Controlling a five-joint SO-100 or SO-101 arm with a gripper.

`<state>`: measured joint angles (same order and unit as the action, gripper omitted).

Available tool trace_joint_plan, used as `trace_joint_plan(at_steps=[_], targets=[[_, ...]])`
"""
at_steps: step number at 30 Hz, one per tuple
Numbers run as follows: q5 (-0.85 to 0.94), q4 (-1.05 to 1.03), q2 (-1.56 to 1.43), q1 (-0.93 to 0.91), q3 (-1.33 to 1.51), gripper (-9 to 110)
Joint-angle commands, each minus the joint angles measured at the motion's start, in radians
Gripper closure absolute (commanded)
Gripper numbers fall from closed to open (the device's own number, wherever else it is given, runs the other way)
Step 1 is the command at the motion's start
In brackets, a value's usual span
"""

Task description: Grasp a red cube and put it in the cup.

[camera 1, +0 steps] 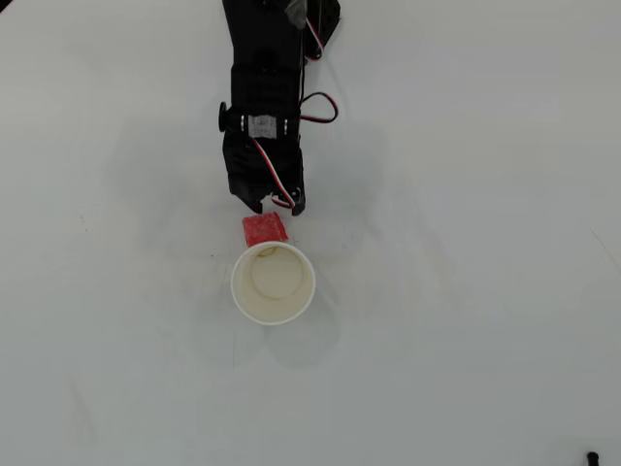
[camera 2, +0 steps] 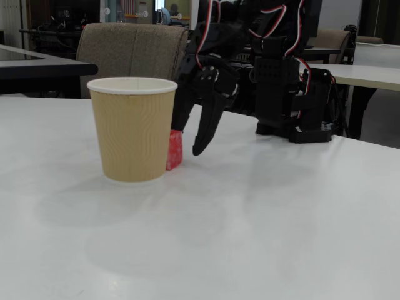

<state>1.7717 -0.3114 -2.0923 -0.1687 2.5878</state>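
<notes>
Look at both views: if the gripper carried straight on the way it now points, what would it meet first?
Most likely the red cube, which sits on the table just ahead of the open gripper; the cup stands right behind it. Depth is hard to judge exactly.

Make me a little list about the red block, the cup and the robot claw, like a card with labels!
red cube: on the table, right against the cup's side, not inside
cup: upright paper cup, nothing red in it
claw: open, just above the cube, holding nothing
table: white
cube in the fixed view: mostly hidden behind the cup
job: not done yet
</notes>
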Motion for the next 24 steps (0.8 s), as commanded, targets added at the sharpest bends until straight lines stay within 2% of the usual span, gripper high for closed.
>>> trace_joint_plan(at_steps=[1,15,20,24], targets=[[0.008,0.02,0.011,0.012,-0.083,84],[0.032,0.06,0.058,-0.061,-0.094,83],[0.058,0.061,0.058,-0.097,-0.091,75],[0.064,0.061,0.055,-0.109,-0.091,73]])
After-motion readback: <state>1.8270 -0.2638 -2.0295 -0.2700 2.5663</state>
